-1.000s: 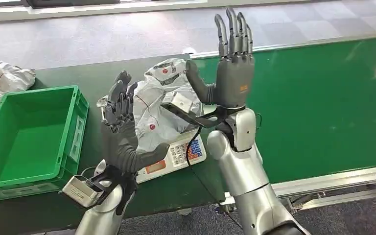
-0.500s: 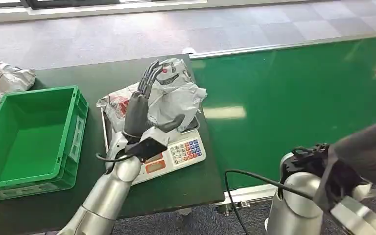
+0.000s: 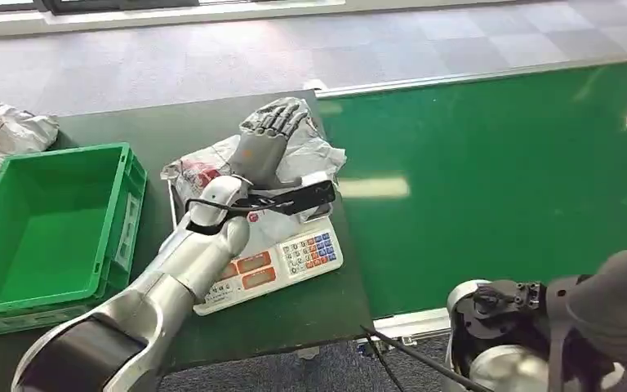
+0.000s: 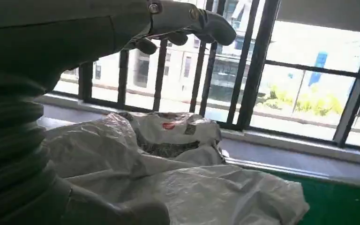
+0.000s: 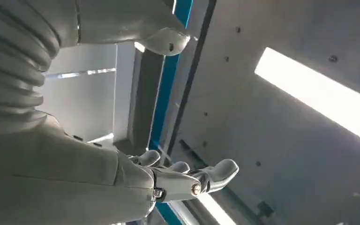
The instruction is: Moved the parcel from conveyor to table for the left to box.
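From the head view we see one left hand (image 3: 263, 140) reaching forward over one crumpled white parcel (image 3: 310, 155), fingers spread and extended, palm down on or just above the wrapping; we cannot tell whether it touches. The parcel lies under and around the hand on one white weighing scale (image 3: 273, 265), whose keypad and display sit nearer the robot than the hand. The scale stands on one dark green table (image 3: 147, 122). To the left of the hand sits one green crate (image 3: 122, 220). Beyond the crate, at the far left edge, we count at least two more crumpled white bags (image 3: 16, 126). To the right of the hand runs one green conveyor belt (image 3: 498, 163). At the lower right corner is the right arm, blurred.

From the left wrist view, the left hand's fingers (image 4: 187, 18) stretch out apart above the parcel (image 4: 178, 183), with a gap between fingertips and wrapping. One barred window lies beyond.

From the right wrist view, the right hand (image 5: 168, 180) is spread, holding nothing, its fingers loosely extended toward a ceiling with two long light panels (image 5: 318, 96).
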Tool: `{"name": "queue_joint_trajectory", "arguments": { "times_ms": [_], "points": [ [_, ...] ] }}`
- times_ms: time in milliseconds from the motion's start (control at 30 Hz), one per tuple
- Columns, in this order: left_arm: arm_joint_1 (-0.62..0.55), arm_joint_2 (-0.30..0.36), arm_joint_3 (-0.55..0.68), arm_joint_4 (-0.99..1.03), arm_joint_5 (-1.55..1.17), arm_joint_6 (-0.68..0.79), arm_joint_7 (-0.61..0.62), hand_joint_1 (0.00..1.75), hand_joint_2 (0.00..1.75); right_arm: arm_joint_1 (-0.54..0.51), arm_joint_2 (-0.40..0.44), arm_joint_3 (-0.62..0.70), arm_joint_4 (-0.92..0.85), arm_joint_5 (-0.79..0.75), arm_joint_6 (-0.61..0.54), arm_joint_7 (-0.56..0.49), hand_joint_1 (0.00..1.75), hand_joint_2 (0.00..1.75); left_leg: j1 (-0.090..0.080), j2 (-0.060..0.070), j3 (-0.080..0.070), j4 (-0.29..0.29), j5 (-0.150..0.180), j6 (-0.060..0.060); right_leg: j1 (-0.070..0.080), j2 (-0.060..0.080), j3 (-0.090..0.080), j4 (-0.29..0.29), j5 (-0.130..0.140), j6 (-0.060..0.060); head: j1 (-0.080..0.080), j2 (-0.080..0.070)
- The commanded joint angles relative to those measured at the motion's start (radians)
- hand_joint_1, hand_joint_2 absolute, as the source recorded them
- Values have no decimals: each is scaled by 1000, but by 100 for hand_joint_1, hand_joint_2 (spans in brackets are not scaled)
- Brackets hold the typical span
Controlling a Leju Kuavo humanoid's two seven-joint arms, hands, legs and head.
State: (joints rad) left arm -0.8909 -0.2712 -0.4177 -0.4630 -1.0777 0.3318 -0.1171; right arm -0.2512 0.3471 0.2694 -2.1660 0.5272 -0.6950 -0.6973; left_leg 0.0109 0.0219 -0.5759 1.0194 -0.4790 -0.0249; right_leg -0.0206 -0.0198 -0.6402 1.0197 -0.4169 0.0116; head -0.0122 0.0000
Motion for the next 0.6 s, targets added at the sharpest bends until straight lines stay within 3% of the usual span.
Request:
{"name": "queue_joint_trajectory", "arguments": {
  "times_ms": [33, 200, 300, 400, 600],
  "points": [
    [-97, 38, -76, 196, -81, -104, 61, 0, 175, 56, 2, 100, 140, -53, -3, -1, 0, 175, 1, 1, 4, -3, 0, 1, 1, 4, 4, -4, 1, -2, 0, 0],
    [-123, 50, -105, 227, -159, -233, 111, 0, 175, 55, 2, 111, 171, -45, -3, -1, 0, 175, 1, -1, 3, -2, 0, 0, 1, 2, 2, -2, 0, -1, 0, 0],
    [-138, 64, -110, 250, -173, -418, 126, 0, 175, 49, 2, 117, 193, -50, -3, -1, 0, 175, 2, 0, 3, -3, 0, 1, 2, 3, 3, -3, 1, -2, 0, 0],
    [-125, 81, -98, 251, -167, -511, 115, 0, 175, 42, 2, 120, 213, -60, -3, -1, 0, 175, 1, 1, 3, -2, 0, 0, 1, 3, 3, -2, 0, -1, 0, 0],
    [-108, 88, -72, 244, -152, -504, 90, 0, 175, 39, 2, 100, 221, -55, -3, -1, 0, 175, 1, 0, 4, -3, 0, 1, 1, 3, 4, -3, 1, -2, 0, 0]
  ]
}}
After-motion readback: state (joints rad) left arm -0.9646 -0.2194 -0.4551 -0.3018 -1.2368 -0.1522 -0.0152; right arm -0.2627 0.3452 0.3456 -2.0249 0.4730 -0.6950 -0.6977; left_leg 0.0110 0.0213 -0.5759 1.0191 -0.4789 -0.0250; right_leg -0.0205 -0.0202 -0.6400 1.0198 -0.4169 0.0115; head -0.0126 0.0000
